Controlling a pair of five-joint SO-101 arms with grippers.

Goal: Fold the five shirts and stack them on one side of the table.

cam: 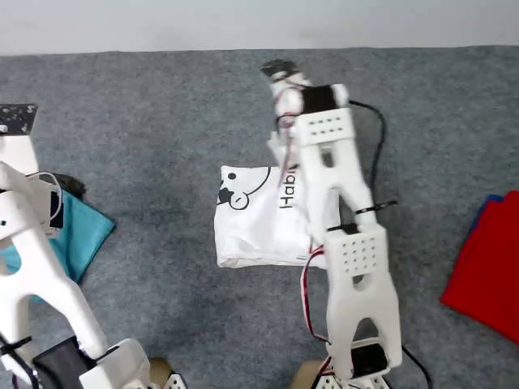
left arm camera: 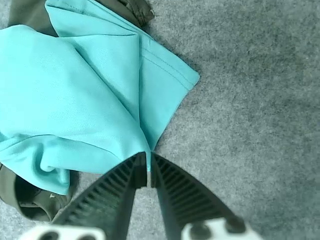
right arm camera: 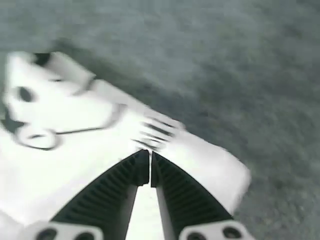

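A folded white shirt (cam: 255, 219) with a black bear print lies mid-table. The right arm (cam: 345, 243) stretches over its right side. In the right wrist view my right gripper (right arm camera: 149, 159) is shut, its tips passing above the white shirt (right arm camera: 75, 170). A teal shirt (cam: 81, 231) lies at the left edge on top of a dark olive shirt (left arm camera: 30, 200). My left gripper (left arm camera: 148, 162) is shut on a corner fold of the teal shirt (left arm camera: 75, 100). A red shirt (cam: 491, 267) lies at the far right over a blue one (cam: 490, 201).
Grey carpet-like table cover (cam: 162, 113) runs all around the shirts. The left arm's white links (cam: 36, 259) stand at the front left, beside the teal shirt. Bare cover lies between the white shirt and the red one.
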